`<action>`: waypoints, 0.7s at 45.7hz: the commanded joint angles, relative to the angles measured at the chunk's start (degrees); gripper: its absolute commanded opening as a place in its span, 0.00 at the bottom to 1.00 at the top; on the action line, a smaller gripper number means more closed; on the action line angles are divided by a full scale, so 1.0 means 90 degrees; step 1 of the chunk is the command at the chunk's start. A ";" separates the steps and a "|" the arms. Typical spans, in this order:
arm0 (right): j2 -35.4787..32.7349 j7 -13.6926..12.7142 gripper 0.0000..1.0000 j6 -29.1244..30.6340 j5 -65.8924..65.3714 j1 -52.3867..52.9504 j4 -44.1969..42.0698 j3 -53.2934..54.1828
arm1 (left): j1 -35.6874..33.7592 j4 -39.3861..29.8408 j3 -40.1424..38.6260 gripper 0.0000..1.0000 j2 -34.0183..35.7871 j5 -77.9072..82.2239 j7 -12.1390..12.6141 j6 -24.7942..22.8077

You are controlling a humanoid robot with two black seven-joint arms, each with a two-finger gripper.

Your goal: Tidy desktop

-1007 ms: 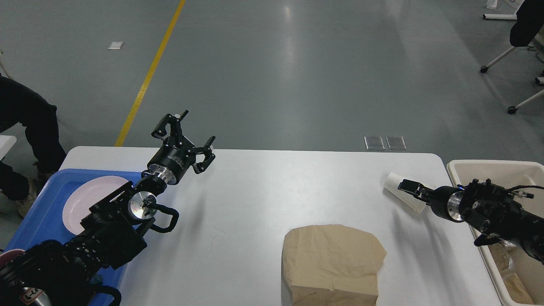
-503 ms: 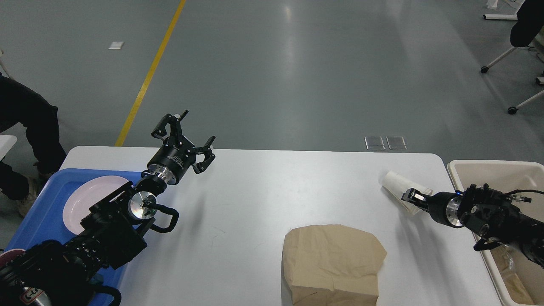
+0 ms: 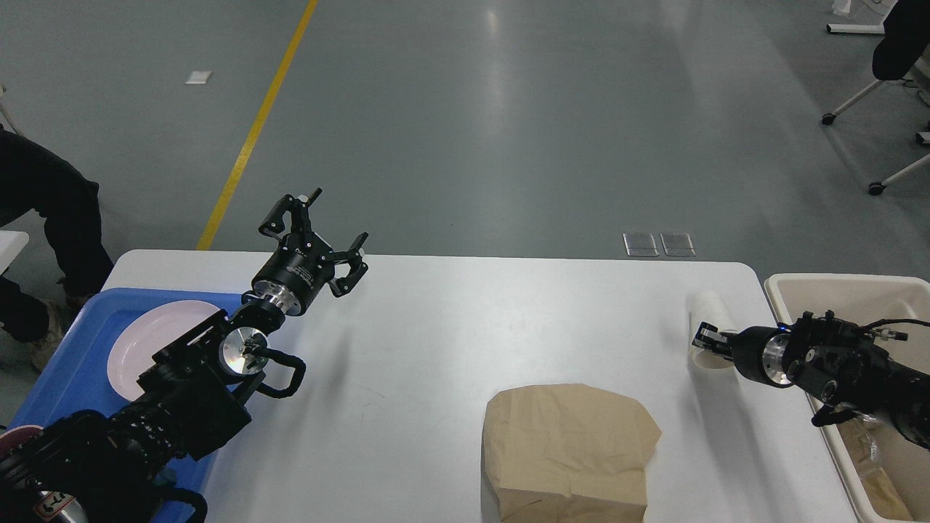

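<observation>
Since a second ago the white paper cup [image 3: 708, 319] has swung from lying angled toward the far left to pointing almost straight at the far edge, and the right gripper [image 3: 703, 340] has barely moved; left arm hasn't moved. Desktop [image 3: 436, 341] fills the lower middle of the view. Brown paper bag [image 3: 570, 454] lies at the near edge, a bit right of centre. Blue tray [image 3: 62, 370] overhangs the near left corner with a pink plate [image 3: 142, 341] in it. Beige bin [image 3: 854, 290] sits just off the right edge. Right gripper is at the cup's near rim, close to the right edge, fingers look pinched on the rim but too small and dark to confirm, so cannot tell. Left gripper [image 3: 330, 232] hovers above the far left corner, fingers spread wide, holding nothing.
</observation>
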 commanded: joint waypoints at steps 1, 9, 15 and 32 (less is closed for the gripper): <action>-0.0218 0.0001 0.00 0.0053 -0.0004 0.0391 0.0524 -0.0568 | 0.0000 0.0000 0.0000 0.97 0.0000 0.0000 0.0000 0.0000; -0.0726 0.0011 0.00 0.1262 -0.0014 0.1660 0.1813 -0.1984 | 0.0000 0.0000 0.0000 0.97 0.0000 0.0000 0.0000 0.0000; -0.0902 0.0011 0.00 0.2873 -0.0004 0.2607 0.2147 -0.2600 | 0.0000 0.0000 0.0000 0.97 0.0000 0.0000 0.0000 0.0000; -0.1683 -0.0057 0.00 0.4944 0.0045 0.4843 0.2147 -0.3342 | 0.0000 0.0000 0.0000 0.97 0.0000 0.0000 0.0000 0.0000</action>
